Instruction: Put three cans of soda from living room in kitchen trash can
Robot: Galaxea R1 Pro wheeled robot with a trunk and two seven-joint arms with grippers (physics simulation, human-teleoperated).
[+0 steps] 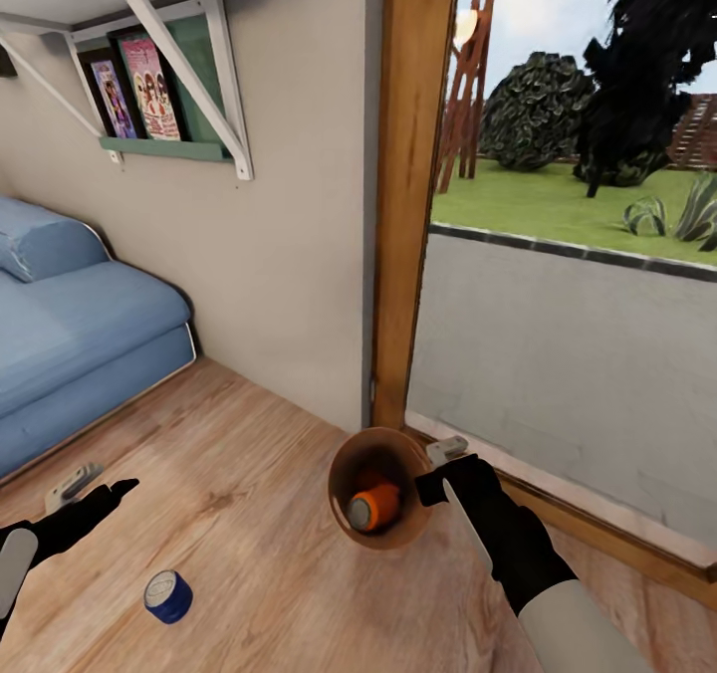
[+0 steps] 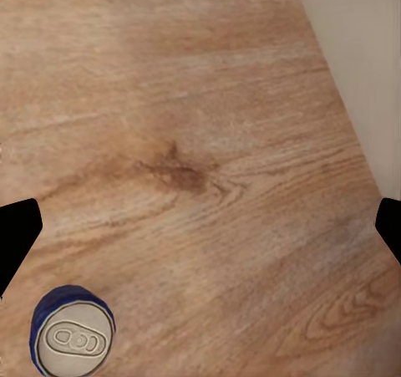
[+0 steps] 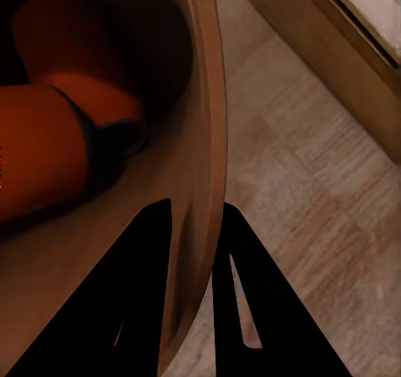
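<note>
The tash can (image 1: 340, 471), a copper-brown bucket, hangs tilted just above the pale wood floor, its mouth facing me. My right gripper (image 1: 439, 466) is shut on its rim, one finger inside the wall and one outside (image 3: 196, 214). Two orange cans of soda lie inside it (image 1: 375, 507) (image 3: 50, 160). The dark blue can of soda (image 1: 167, 595) stands upright on the floor at lower left. My left gripper (image 1: 93, 490) hovers open above the floor, a little beyond and to the left of the blue can (image 2: 73, 337), nothing between its fingers (image 2: 200, 226).
A blue sofa (image 1: 80, 335) fills the left side. Ahead is a beige wall with a shelf of books (image 1: 149, 96). A wooden window frame (image 1: 413, 185) and a large glass pane (image 1: 558, 354) stand close behind the bucket.
</note>
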